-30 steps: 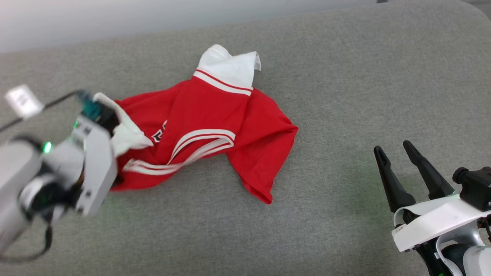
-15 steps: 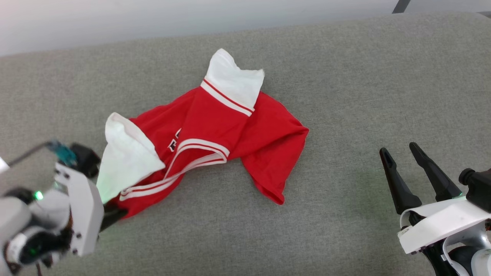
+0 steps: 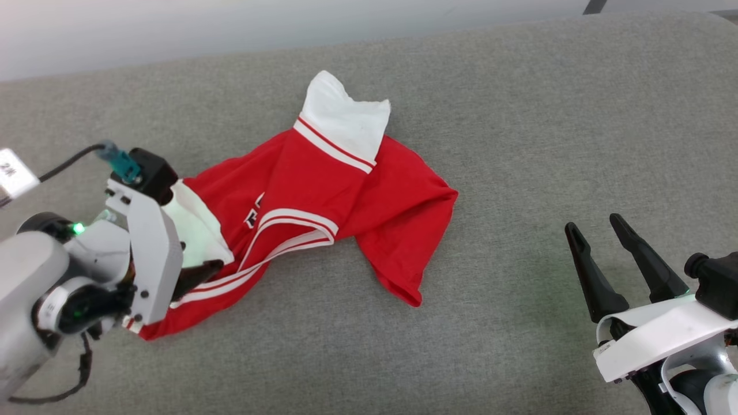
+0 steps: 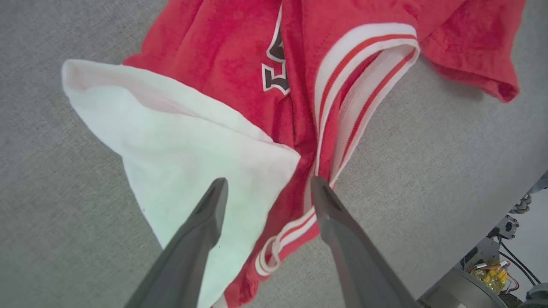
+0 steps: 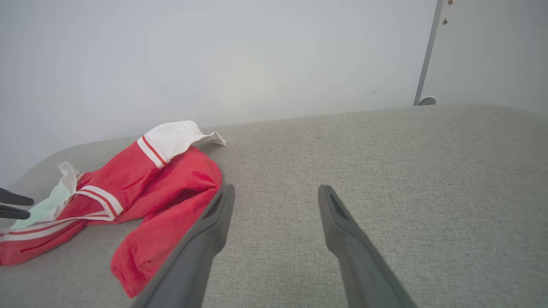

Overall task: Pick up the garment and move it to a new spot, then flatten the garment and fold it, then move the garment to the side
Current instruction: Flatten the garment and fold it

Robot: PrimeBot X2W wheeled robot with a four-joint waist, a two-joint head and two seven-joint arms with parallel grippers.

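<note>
The garment (image 3: pixel 323 196), a red jersey with white sleeves and striped trim, lies crumpled on the grey padded surface (image 3: pixel 519 144). One white sleeve (image 3: pixel 346 118) points to the far side. My left gripper (image 3: pixel 202 271) hovers open over the garment's near-left end. In the left wrist view the gripper (image 4: pixel 267 184) straddles the other white sleeve (image 4: pixel 180 145) and the striped trim (image 4: pixel 342 107), and part of the black print (image 4: pixel 276 70) shows. My right gripper (image 3: pixel 597 227) stands open at the lower right, apart from the garment (image 5: pixel 128 184), with nothing between its fingers (image 5: pixel 214 222).
A pale wall (image 5: pixel 257 55) runs along the surface's far edge, with a thin metal post (image 5: pixel 426 55) at the back right. Bare grey surface stretches between the garment and my right gripper. Part of the robot's base (image 4: pixel 492 273) shows beyond the surface's edge.
My left gripper swung toward the near-left, then came back up over the white sleeve. The garment's near-left end now lies stretched further toward the front. The right gripper stayed put.
</note>
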